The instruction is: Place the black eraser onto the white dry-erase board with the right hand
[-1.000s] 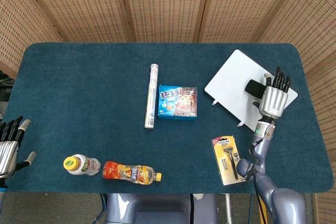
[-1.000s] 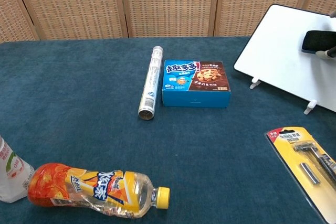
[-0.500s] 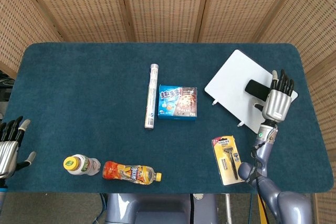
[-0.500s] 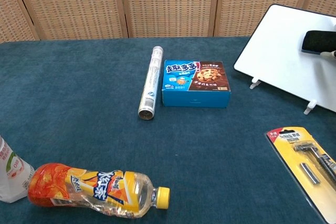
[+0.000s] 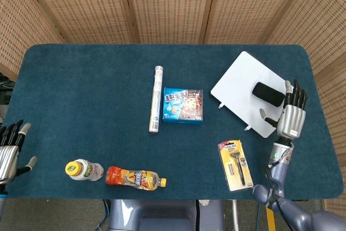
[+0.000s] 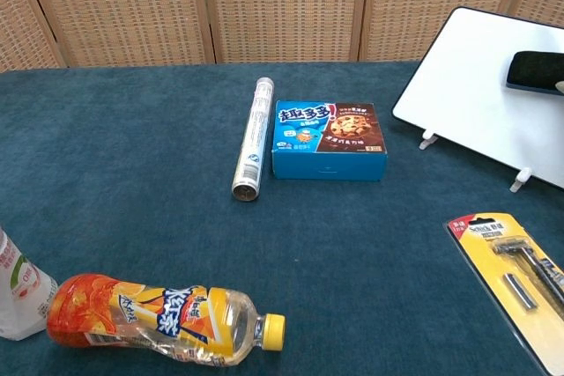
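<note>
Backed off, right robot hand hovers fingers spread beside rectangular black eraser on smooth white board.

black eraser flat on tilted white dry-erase board

Wide bare table along the left and far edges. Foil roll and cookie box block the middle; two bottles crowd the near-left edge; razor pack and whiteboard fill the right
</note>
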### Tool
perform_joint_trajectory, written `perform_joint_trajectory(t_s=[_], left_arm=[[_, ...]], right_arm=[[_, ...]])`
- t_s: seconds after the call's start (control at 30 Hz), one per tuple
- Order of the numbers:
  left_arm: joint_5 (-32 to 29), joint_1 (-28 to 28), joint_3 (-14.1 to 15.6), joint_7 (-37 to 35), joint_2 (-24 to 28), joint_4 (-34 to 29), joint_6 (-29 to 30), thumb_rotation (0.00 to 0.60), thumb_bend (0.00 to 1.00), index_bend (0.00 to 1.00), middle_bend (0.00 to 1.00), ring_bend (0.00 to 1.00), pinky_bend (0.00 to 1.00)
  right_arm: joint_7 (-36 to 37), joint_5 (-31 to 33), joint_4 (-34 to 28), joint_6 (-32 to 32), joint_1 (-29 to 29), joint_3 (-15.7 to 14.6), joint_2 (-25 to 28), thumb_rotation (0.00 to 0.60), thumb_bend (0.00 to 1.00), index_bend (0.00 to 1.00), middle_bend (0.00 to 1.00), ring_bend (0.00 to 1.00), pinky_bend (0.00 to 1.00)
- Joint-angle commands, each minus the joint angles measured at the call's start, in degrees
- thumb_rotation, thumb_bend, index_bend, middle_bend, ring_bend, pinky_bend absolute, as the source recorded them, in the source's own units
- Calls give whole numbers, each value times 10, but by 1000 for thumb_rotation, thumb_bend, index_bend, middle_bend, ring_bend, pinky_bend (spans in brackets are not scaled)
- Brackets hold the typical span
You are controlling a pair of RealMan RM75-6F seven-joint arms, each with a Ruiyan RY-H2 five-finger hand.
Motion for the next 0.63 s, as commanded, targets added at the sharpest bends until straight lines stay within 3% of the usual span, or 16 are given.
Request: perform_joint_trajectory(t_s=[0.03,0.13,0.33,0.63], left_arm=[[2,1,0,-1,0,0,2,600,290,0,0,0,0],[6,2,1,-3,0,0,5,600,273,0,0,0,0],[9,3,1,-2,0,0,9,600,269,0,0,0,0],[5,2,-1,-2,-1,0,7,600,270,0,0,0,0]], right_arm=[[43,-71,-141,34,-82,-81,109,600,58,0,0,0,0],[39,-96,-195,37,-111,-113,167,600,41,0,0,0,0],[37,-121,-225,29,-145,-154,241,600,2,0,0,0,0],[37,-155,-208,48,-179,-181,282,600,2,0,0,0,0]])
